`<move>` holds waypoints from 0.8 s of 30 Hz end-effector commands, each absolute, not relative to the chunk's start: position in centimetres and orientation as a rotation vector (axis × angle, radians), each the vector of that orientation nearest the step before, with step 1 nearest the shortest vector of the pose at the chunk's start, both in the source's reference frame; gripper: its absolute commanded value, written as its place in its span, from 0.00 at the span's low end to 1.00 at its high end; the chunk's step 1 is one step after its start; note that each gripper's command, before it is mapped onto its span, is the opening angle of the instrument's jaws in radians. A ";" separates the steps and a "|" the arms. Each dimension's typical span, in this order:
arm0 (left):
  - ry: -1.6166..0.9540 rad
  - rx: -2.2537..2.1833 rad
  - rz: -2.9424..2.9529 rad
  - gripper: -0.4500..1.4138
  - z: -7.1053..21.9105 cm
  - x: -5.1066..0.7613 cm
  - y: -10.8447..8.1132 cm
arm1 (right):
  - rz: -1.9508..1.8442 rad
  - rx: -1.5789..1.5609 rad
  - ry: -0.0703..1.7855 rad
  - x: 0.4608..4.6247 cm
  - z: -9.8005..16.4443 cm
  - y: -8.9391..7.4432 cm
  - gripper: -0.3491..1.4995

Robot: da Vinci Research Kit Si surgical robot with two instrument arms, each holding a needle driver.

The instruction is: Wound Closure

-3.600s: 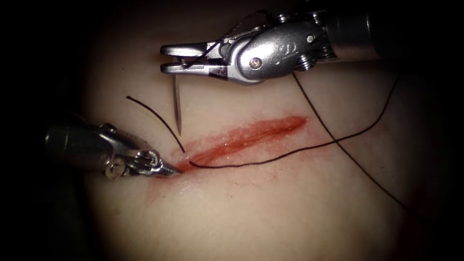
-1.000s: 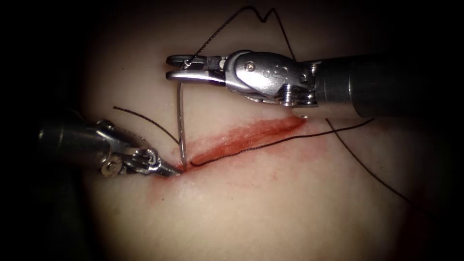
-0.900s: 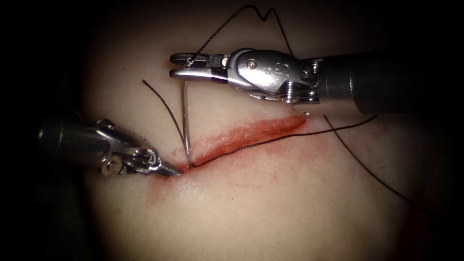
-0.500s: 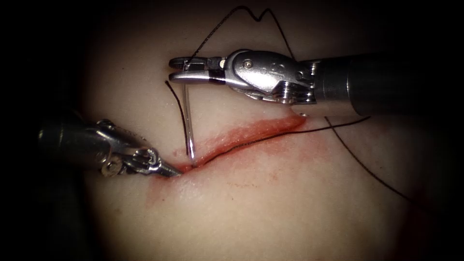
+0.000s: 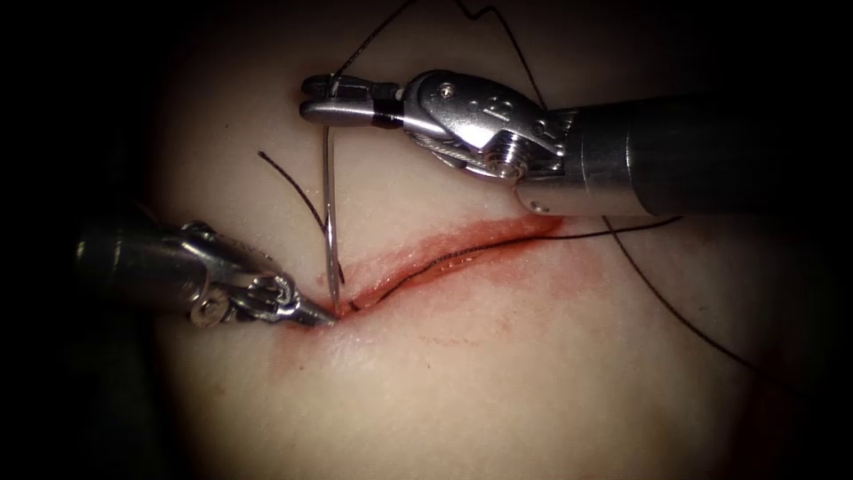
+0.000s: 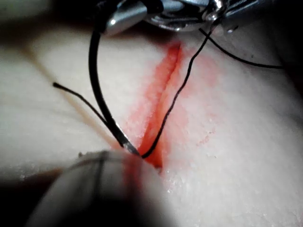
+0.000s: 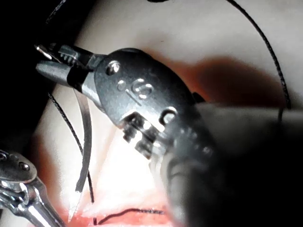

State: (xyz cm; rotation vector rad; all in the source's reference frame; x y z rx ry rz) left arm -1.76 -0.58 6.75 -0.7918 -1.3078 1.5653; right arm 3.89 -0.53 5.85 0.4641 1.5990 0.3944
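Note:
My right tool [image 5: 324, 98] hangs above the left end of the cut [image 5: 444, 251], jaws shut on the curved needle [image 5: 329, 204] near its thread end. The needle runs straight down, and its tip touches the tissue [image 5: 498, 373] at the cut's left end; I cannot tell whether it has entered. My left tool [image 5: 320, 316] comes in from the left, jaws shut to a point, pressing the tissue right beside the needle tip. Black thread [image 5: 462, 253] lies along the cut. In the left wrist view the needle [image 6: 94, 71] arcs down to the cut [image 6: 161, 90]. The right wrist view shows the right tool [image 7: 54, 59] gripping the needle [image 7: 85, 127].
A short free thread end [image 5: 293, 187] lies on the tissue left of the needle. More thread [image 5: 675, 311] trails off to the right and loops up behind the right tool's shaft [image 5: 657, 156]. Red fluid [image 5: 533, 276] stains the tissue around the cut.
The right tool came down with the needle from above the tissue, then shifted up and left; the needle tip moved left along the cut to the left tool's tip. The left tool stayed put.

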 end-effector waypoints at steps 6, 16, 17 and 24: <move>-1.310 -0.791 1.565 0.00 6.8 -1.81 -0.6 | 0.394 0.459 1.584 3.95 6.0 -0.5 0.00; -1.309 -0.795 1.570 0.00 6.8 -1.81 -0.6 | 0.427 0.496 1.566 3.94 6.0 -0.5 0.00; -1.309 -0.795 1.570 0.00 6.8 -1.81 -0.6 | 0.445 0.516 1.560 3.94 6.0 -0.5 0.00; -1.307 -0.804 1.579 0.00 6.8 -1.81 -0.6 | 0.520 0.600 1.523 3.94 6.0 -0.5 0.00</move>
